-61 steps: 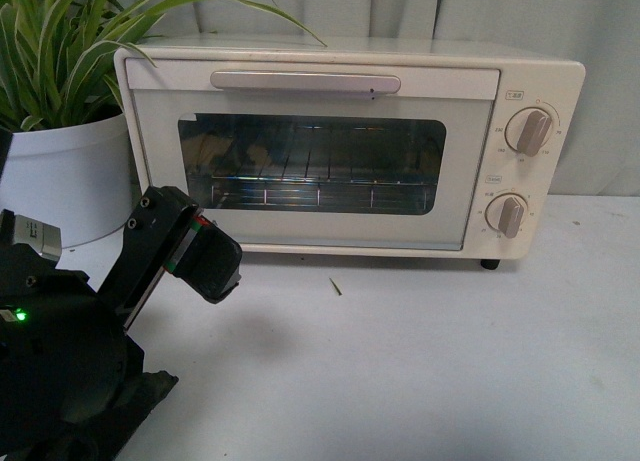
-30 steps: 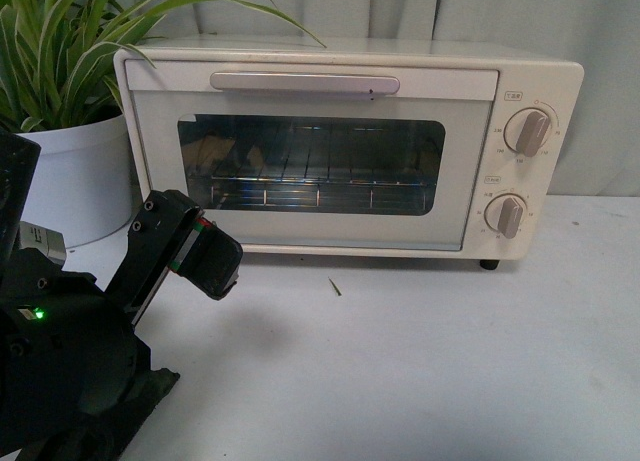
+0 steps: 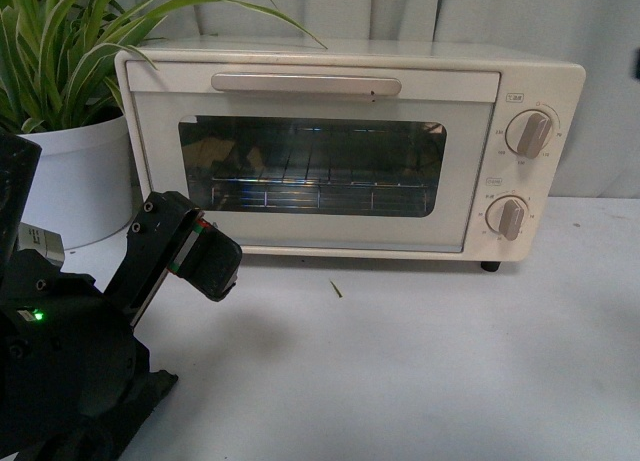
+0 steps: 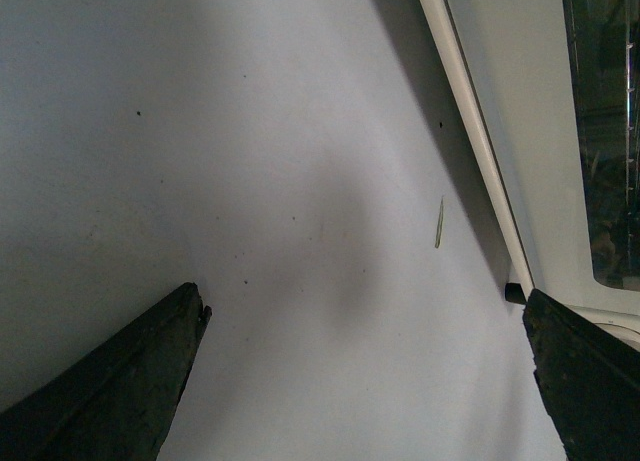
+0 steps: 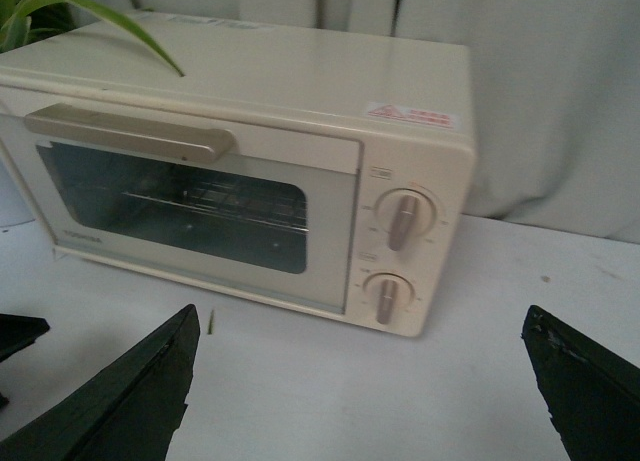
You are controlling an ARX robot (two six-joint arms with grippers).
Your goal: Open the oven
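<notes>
Down at lower left, held left gripper (image 3: 212,263) gaping, empty, below the level handle (image 3: 305,83) of the oven (image 3: 350,56); nearer arm

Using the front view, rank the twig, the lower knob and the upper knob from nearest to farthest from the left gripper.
1. Twig: lies just right of the left gripper, in front of the oven.
2. Lower knob: low on the oven's right panel.
3. Upper knob: same panel, higher up, so farthest from the low gripper.
</notes>
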